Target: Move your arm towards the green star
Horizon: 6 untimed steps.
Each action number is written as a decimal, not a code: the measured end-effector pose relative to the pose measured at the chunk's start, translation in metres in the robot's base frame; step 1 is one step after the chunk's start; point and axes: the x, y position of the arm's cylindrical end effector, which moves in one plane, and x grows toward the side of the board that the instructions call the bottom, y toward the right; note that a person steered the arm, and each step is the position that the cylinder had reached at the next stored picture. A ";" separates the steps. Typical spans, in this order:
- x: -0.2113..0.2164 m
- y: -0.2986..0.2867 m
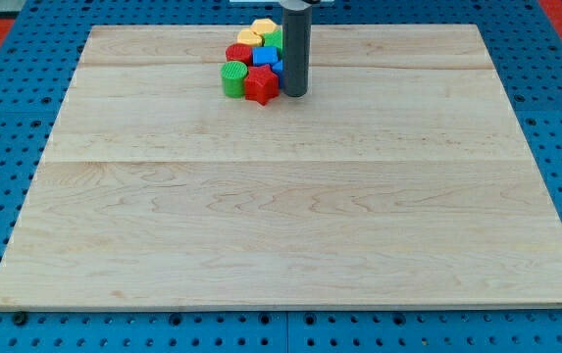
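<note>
- You see my tip [294, 94] resting on the wooden board [290, 216] near the view's top, just right of the block cluster, beside the red star [260, 85].
- It is a bare rod, with nothing to open or close.
- The green star [274, 40] sits behind the rod, partly hidden, probably star-shaped.
- A green cylinder [233, 78] stands at the cluster's left.

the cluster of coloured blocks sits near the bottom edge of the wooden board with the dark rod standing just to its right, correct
Not quite. The cluster of coloured blocks, including the red star block and the green cylinder block, sits near the view's top edge of the light wooden board, not the bottom. The camera view shows this. The rest holds: my tip stands just to the view's right of the cluster, beside the red star.
</note>
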 end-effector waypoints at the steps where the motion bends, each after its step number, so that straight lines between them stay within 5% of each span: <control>1: 0.030 0.003; 2: 0.080 0.000; 3: 0.090 -0.062; 4: 0.080 -0.136; 6: -0.009 -0.206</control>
